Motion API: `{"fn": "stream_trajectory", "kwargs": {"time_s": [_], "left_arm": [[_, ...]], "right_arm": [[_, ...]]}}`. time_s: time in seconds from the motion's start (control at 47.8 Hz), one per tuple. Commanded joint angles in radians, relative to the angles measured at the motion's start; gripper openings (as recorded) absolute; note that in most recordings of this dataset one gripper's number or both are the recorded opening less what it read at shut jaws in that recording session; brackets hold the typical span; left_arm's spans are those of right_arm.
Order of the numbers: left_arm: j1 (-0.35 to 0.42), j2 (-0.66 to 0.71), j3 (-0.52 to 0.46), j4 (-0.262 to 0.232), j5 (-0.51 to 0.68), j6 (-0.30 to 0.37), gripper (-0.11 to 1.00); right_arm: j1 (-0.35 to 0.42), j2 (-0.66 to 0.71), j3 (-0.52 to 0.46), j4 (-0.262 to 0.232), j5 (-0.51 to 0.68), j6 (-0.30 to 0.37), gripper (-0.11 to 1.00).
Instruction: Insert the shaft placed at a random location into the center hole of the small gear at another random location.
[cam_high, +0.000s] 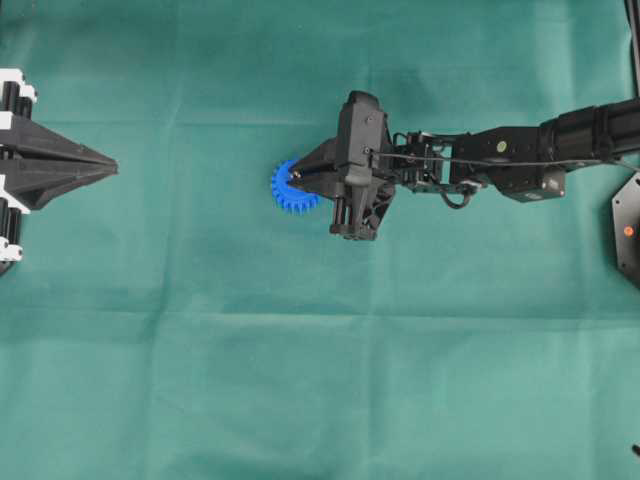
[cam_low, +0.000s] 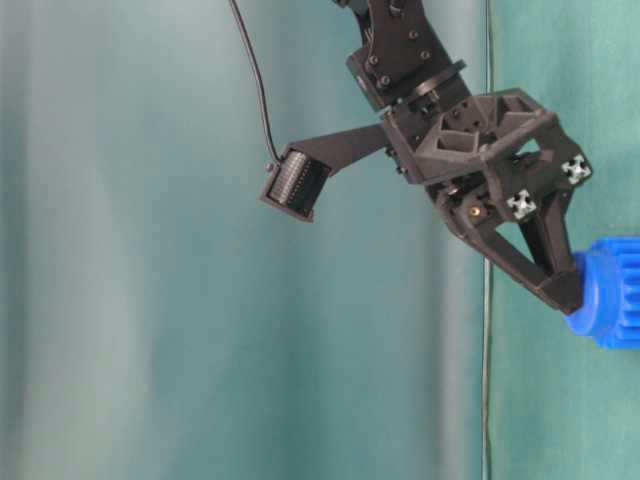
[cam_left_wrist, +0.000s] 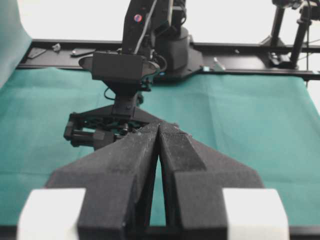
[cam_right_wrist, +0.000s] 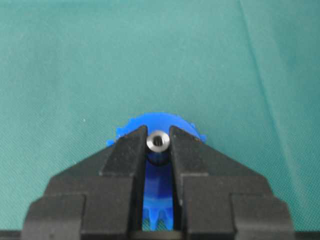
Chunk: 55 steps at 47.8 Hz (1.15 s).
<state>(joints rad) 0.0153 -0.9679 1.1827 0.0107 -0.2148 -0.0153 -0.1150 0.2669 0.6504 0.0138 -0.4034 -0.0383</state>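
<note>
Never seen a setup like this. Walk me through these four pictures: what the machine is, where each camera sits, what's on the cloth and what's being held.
This is a two-armed robot working over a green cloth. One picture looks straight down, one looks along the table, and two come from cameras mounted on the arms' wrists. The right gripper pinches a small silvery shaft between its fingertips, directly over a blue small gear lying on the cloth. Whether the shaft has entered the gear's center hole cannot be seen; the fingers cover it. The left gripper is shut and empty, waiting at the cloth's left edge in the overhead view.
</note>
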Motion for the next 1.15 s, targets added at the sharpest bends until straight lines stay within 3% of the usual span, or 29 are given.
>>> {"fn": "stream_trajectory", "kwargs": {"time_s": [0.0, 0.063, 0.23, 0.293, 0.461, 1.131], "left_arm": [[0.003, 0.003, -0.026, 0.002, -0.005, -0.002, 0.00], [0.003, 0.003, -0.026, 0.002, -0.005, -0.002, 0.00], [0.003, 0.005, -0.026, 0.002, -0.005, -0.002, 0.00], [0.003, 0.005, -0.026, 0.003, -0.005, -0.002, 0.00], [0.003, 0.003, -0.026, 0.003, -0.005, -0.002, 0.00], [0.003, 0.003, -0.026, 0.002, -0.005, -0.002, 0.00]], "right_arm": [[0.000, -0.011, -0.012, 0.002, -0.008, 0.003, 0.14], [0.000, -0.011, -0.015, 0.003, -0.008, 0.003, 0.23], [0.000, -0.017, -0.018, 0.003, -0.008, 0.003, 0.69], [0.000, -0.026, -0.017, 0.003, -0.006, 0.002, 0.82], [0.000, -0.064, -0.015, 0.000, -0.003, -0.002, 0.71], [0.008, -0.158, 0.014, 0.000, 0.026, 0.003, 0.72]]}}
